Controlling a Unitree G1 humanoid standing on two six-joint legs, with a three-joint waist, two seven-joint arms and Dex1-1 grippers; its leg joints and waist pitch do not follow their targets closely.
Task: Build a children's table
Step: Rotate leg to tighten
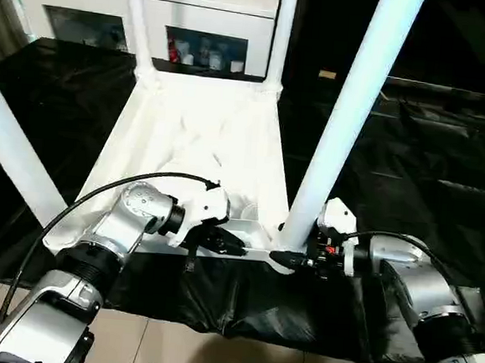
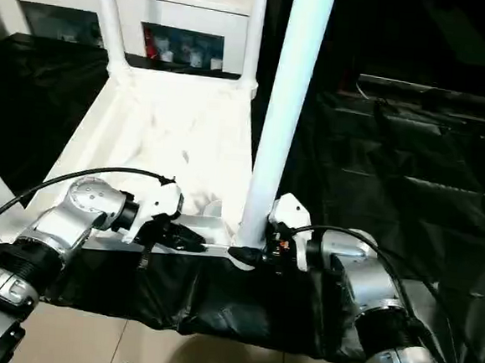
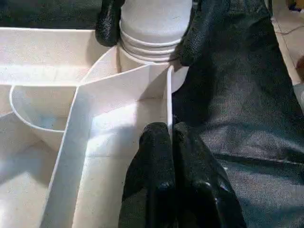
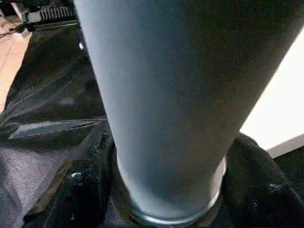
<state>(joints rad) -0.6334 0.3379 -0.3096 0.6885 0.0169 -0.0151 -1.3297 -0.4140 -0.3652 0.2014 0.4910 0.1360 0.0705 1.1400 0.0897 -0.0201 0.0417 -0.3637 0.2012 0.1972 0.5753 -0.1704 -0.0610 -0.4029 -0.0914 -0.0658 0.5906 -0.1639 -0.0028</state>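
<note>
Tabletop (image 1: 204, 136) lies upside down on the black sheet (image 1: 429, 162), ribs up, so the corner sockets face the legs. Left gripper (image 1: 221, 243) is clenched, apparently pinching the near rim, likely to steady the top. Right gripper (image 1: 291, 258) straddles the base of the near-right leg (image 1: 349, 106), fingers either side at the socket; from here I can't tell whether they're gripping or just bracketing it.
</note>
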